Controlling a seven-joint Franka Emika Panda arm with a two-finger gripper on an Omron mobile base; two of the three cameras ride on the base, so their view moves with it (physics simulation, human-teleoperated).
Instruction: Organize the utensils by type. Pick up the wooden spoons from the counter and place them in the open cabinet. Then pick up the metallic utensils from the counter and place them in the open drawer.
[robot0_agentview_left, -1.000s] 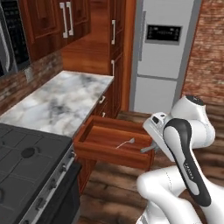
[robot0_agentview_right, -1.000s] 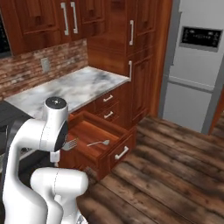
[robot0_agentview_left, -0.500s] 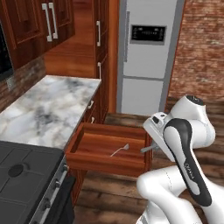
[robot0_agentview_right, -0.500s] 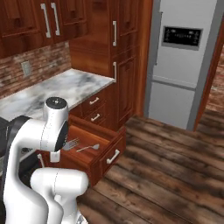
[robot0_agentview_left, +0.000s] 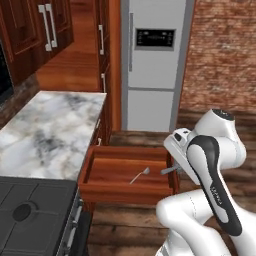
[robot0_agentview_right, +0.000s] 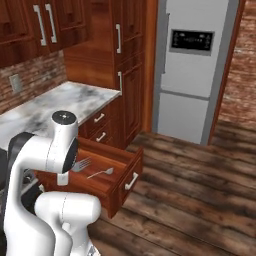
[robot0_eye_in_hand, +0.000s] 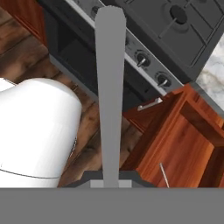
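Fork (robot0_agentview_right: 81, 163), thin grey metal, sits pinched in the nearly closed gripper (robot0_eye_in_hand: 110, 177) above the wooden drawer (robot0_agentview_left: 102, 189) holding a slim spoon (robot0_agentview_left: 139, 175); base has driven.

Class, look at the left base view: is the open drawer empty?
No: a slim silver spoon already lies on the wooden bottom of the open drawer.

open drawer (robot0_agentview_left: 125, 172) top unblocked, reachable from above | inside drawer: slim spoon (robot0_agentview_left: 139, 175) lies mid-floor, bare wood either side of it | counter (robot0_agentview_left: 47, 132) left of drawer bare | stove (robot0_agentview_left: 30, 215) beside drawer's front-left corner | fridge (robot0_agentview_left: 155, 60) well behind drawer
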